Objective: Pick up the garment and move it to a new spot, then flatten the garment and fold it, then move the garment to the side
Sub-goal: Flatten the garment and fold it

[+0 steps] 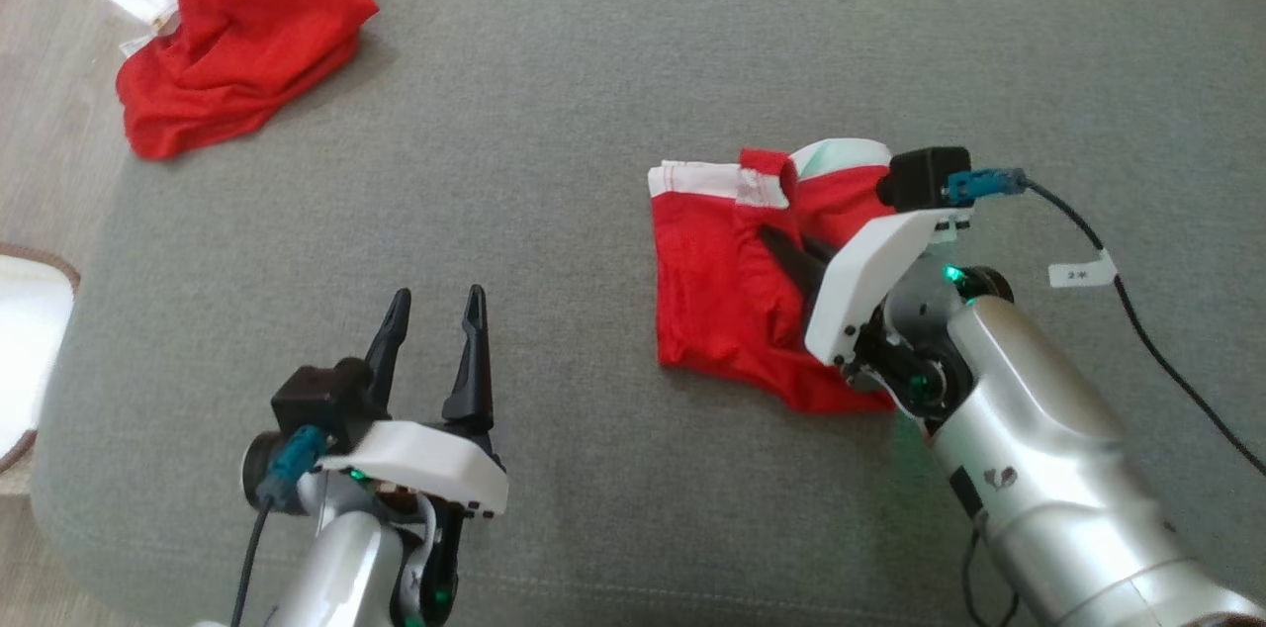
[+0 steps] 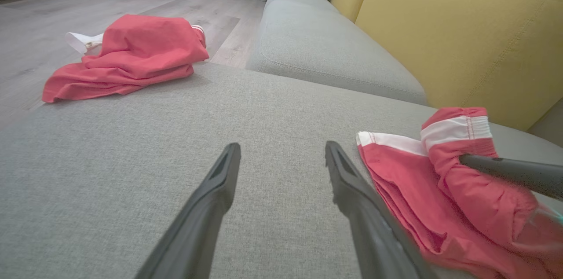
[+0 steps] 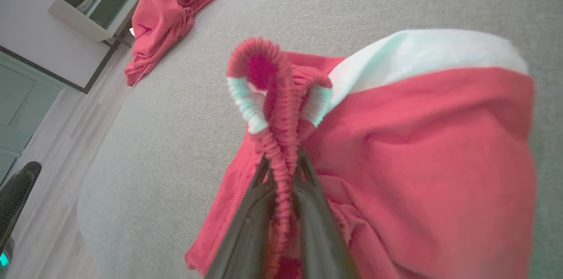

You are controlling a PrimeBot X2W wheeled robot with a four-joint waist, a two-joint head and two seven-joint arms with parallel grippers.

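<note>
My right end effector is clamped on the bunched waistband of the red, white-trimmed fabric shorts lying right of centre on the grey upholstered sofa seat, probably to lift them, while my left end effector hovers spread-fingered near left, free to assist.

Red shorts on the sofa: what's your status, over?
Right pincer shut on red shorts, at gathered waistband. Left pincer open, apart from them. Second red garment at far corner, out of the way.
</note>
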